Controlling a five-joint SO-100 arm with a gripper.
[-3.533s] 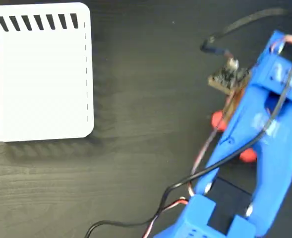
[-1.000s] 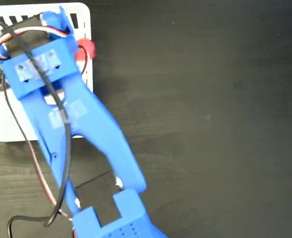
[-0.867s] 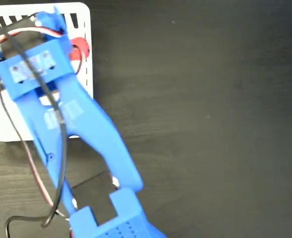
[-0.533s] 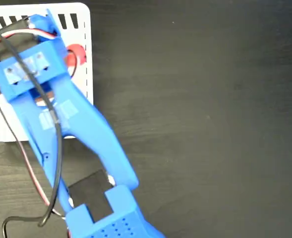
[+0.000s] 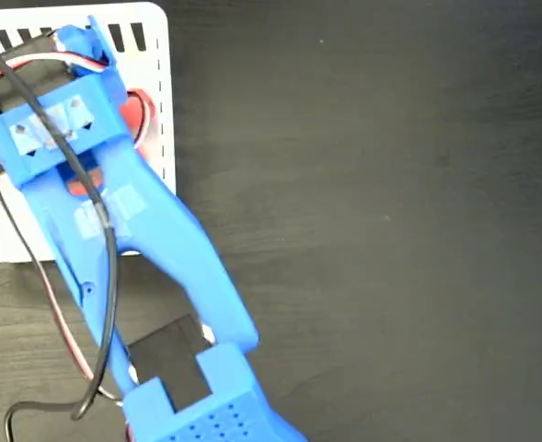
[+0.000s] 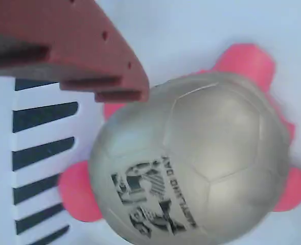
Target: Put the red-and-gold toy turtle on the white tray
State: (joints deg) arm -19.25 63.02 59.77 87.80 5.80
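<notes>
1. Fixed view, top-down: blue plastic five-joint arm (image 5: 151,249) running diagonally from bottom centre up to top-left corner, across dark wood-grain tabletop (image 5: 390,230).
2. Same view: large flat white rounded-corner tray (image 5: 155,55) in top-left corner, black diagonal stripes along top and left edges, mostly covered by arm's wrist block.
3. Same view: black, red and white cables (image 5: 31,69) looped over wrist.
4. Same view: small red-and-gold toy turtle (image 5: 140,112) visible only as a red sliver at right edge of wrist block, over the tray, near its right border. Gripper itself hidden under arm here.
5. Wrist view: turtle (image 6: 196,158) fills most of frame, gold domed shell with black printed "MARYLAND DAY" logo, red limbs poking out around it. White tray surface (image 6: 191,25) all around, black stripes at left.
6. Wrist view: one dark red gripper finger (image 6: 84,51) touching shell's upper-left side. Second finger out of frame, so can't tell whether clamped or released.
</notes>
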